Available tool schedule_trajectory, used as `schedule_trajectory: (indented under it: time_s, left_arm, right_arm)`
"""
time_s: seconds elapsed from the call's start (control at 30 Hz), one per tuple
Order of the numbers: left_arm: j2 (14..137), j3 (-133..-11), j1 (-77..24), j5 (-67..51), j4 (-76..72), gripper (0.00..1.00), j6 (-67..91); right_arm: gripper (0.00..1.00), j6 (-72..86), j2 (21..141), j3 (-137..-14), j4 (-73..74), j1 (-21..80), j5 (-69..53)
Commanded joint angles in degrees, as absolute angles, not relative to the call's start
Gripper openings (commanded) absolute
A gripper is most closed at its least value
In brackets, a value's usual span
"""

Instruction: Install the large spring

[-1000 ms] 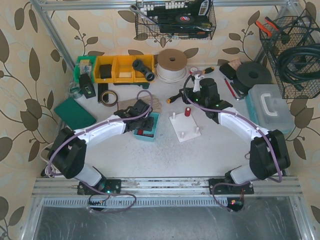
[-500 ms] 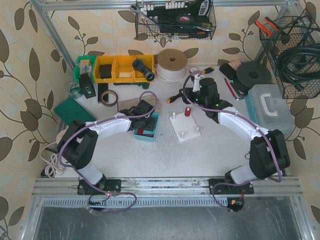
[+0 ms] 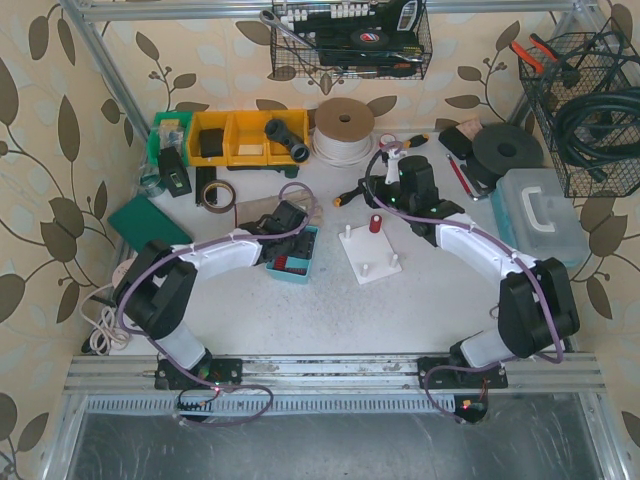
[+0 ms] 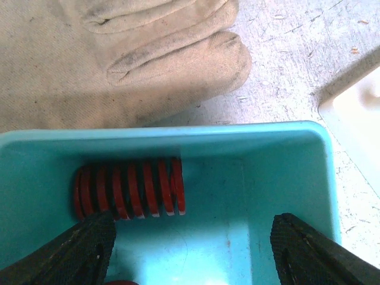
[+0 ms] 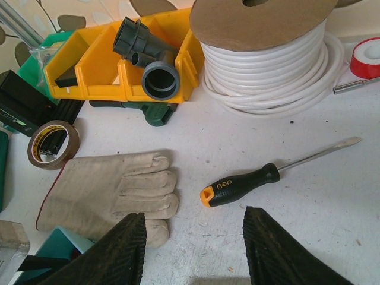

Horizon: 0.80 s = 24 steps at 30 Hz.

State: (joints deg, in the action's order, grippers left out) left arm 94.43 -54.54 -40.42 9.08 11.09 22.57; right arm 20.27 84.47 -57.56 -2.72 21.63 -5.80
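Compared with a second ago, the left tool (image 4: 193,228) is lower and spread wider over the teal bin (image 4: 255,132). The red spring (image 4: 127,189) is shown plainly only in the left wrist view, lying on its side against the bin's far wall. The right tool (image 5: 195,217) is seen spread and empty above the desk (image 5: 309,202), near a screwdriver (image 5: 240,184).

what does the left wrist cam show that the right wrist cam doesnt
Only left wrist: the red spring lying in the teal bin, open left claw over it. Only right wrist: screwdriver, white cable spool, yellow bins, tape roll, open right claw. Both: the work glove and the teal bin, just its corner in the right wrist view.
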Motion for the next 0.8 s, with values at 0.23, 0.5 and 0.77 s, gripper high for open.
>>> schedule_trajectory:
  time_s: [0.23,0.5,0.77]
  left_arm:
    - [95.5,-55.1,-40.1,13.0,7.2,0.6,22.9]
    - [100.7,-57.9,-40.2,12.7,8.4,0.53,24.1]
    - [101.2,-58.6,-41.8,8.7,9.3,0.46,27.3]
  right_arm:
    - [0.46,19.7,85.5,-59.5,-2.9,21.7,-6.3]
    - [0.46,19.8,85.6,-59.6,-3.1,21.7,-6.8]
    - [0.46,19.8,85.7,-59.6,-3.2,21.8,-6.7]
